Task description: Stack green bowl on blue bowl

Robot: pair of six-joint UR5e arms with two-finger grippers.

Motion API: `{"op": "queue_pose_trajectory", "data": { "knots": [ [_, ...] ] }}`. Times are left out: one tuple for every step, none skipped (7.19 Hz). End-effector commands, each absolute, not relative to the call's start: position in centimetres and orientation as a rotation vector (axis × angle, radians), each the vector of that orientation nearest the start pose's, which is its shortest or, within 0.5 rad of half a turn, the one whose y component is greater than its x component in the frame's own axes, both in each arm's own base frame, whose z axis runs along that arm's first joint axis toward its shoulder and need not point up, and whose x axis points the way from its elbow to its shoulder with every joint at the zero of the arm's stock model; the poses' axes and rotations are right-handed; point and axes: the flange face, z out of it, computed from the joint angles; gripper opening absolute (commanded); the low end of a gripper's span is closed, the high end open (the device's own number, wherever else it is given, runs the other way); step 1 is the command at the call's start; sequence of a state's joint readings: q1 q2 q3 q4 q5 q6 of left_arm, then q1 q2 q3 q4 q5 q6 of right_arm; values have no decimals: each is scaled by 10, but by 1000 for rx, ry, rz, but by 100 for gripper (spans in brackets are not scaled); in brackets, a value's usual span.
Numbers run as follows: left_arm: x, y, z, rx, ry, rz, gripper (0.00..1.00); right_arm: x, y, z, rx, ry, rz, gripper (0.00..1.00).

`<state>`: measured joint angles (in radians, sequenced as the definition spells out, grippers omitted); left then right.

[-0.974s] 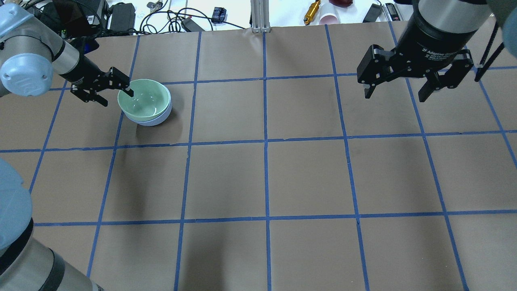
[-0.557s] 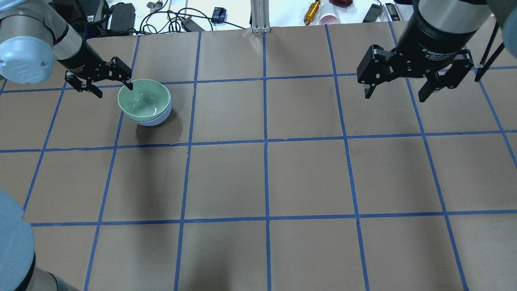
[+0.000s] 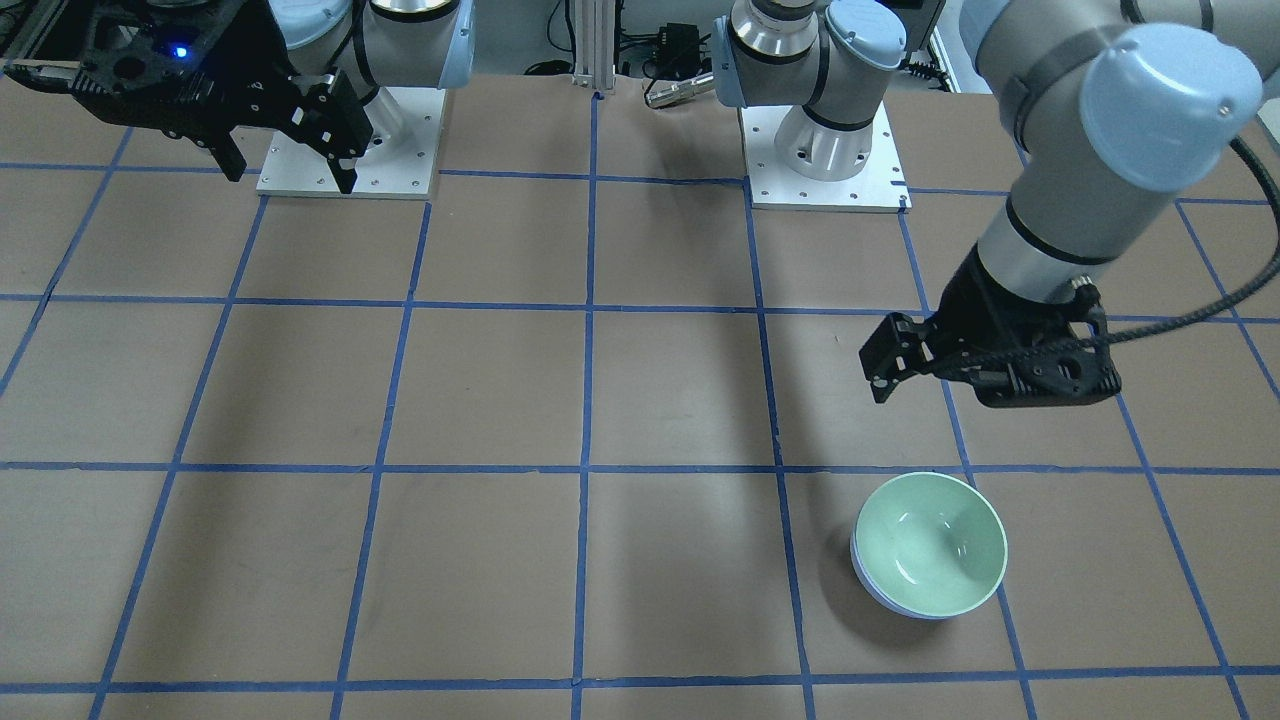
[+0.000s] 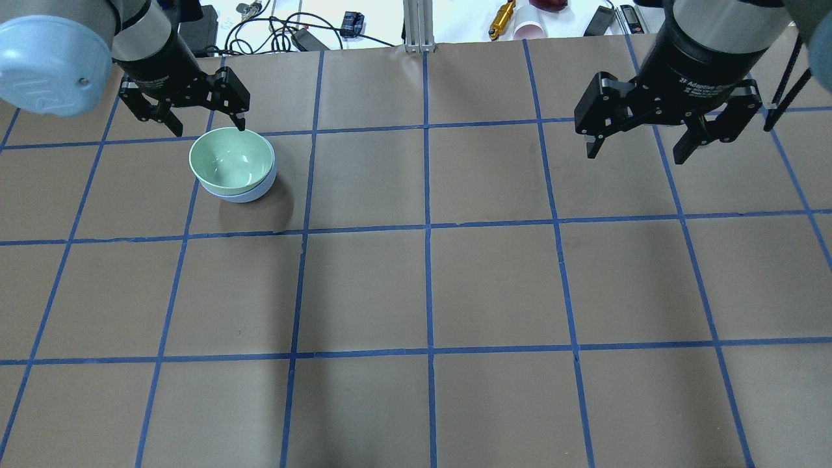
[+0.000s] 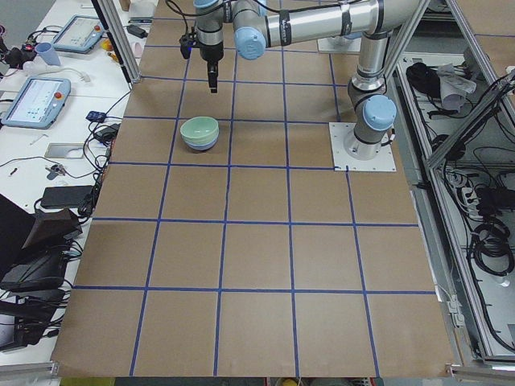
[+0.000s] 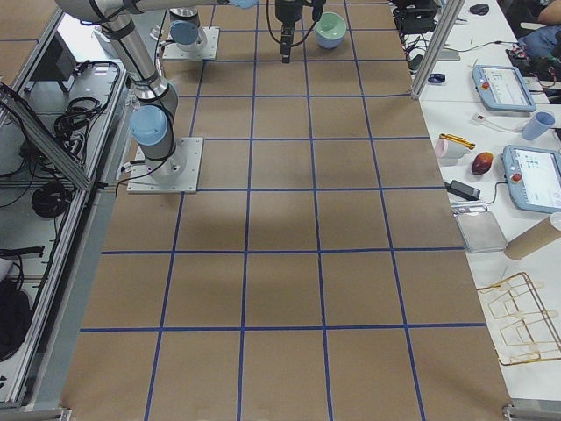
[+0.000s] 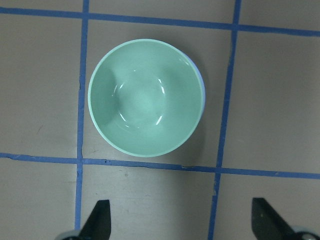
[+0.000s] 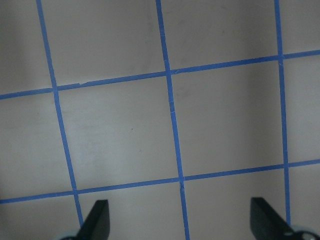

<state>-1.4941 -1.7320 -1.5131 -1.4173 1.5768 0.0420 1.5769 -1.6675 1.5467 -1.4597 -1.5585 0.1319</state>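
1. The green bowl [image 4: 231,159] sits nested inside the blue bowl [image 4: 242,195], so the stack's done. It's upright and the rims look pretty level.
2. The green one is a glossy pale mint, smooth and plain, with a thin lighter rim. A few small light reflections show on its inside in the left wrist view.
3. There's not much of the blue bowl to see. In the overhead view it's just a periwinkle crescent poking out under the green one on the near side, and a thin sliver at one edge in the wrist view.
4. The pair sits on the far left part of the surface [image 4: 494,286], which is brown paper with a blue tape grid. They're inside one square, close to its far tape line.
5. The left end effector [image 4: 208,129] hangs in the air over the stack. Its fingers are spread wide, holding nothing and touching neither bowl.
6. The right end effector [image 4: 635,156] is way over on the far right, well apart from the bowls. It's also spread wide and empty, with only bare grid under it.
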Motion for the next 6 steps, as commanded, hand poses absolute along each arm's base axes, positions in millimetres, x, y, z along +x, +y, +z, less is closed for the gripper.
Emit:
{"op": "queue_pose_trajectory", "data": {
  "knots": [
    [-113,-538,480,2,3132,-91,100,137,-448,534,197,3123,-11,100],
    [-117,-528,492,14,3133,-110,100,137,-448,534,197,3122,-15,100],
    [-127,-518,500,42,3129,-132,100,137,-448,534,197,3123,-13,100],
    [-129,-514,503,50,3128,-139,100,137,-448,534,197,3122,-15,100],
    [-130,-514,504,55,3130,-144,100,137,-448,534,197,3123,-13,100],
    [-129,-515,502,52,3128,-139,100,137,-448,534,197,3123,-13,100]
  ]
}}
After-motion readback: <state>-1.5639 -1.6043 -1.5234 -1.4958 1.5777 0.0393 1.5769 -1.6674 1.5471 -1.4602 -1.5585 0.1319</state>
